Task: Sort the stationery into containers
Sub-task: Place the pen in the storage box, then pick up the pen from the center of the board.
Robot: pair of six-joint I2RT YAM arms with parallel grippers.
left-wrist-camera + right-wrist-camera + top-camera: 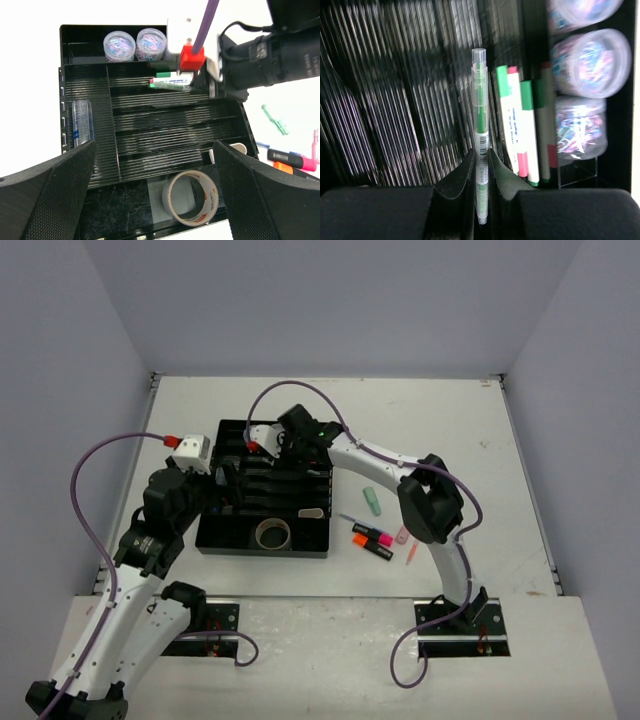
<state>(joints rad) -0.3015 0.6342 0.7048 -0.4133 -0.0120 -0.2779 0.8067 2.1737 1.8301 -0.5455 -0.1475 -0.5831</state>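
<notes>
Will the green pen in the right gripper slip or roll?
Probably slippery: the green pen has a smooth clear barrel, pinched near one end by the right gripper. Round, so it may roll until the tray ribs or markers stop it.

Near sect. of tray (228, 533): tape roll (272, 533); far end: tubs (119, 45); highlighters (372, 538) on table (450, 440) to R.

You have free room from above over the middle slots (165, 130) of the tray (87, 82); nothing lies in them. The right arm (380, 455) crosses the tray's far right corner and blocks entry from that side. In the far slot, markers (512, 130) lie just beside the pen (480, 100) clamped in the right gripper (481, 152). Tubs (585, 65) fill the row beyond the markers. The left gripper (154, 147), its jaws wide, hangs over the left side. Tape (191, 197) occupies the near section. Highlighters (370, 538) obstruct the table (450, 420) just right of the tray.
</notes>
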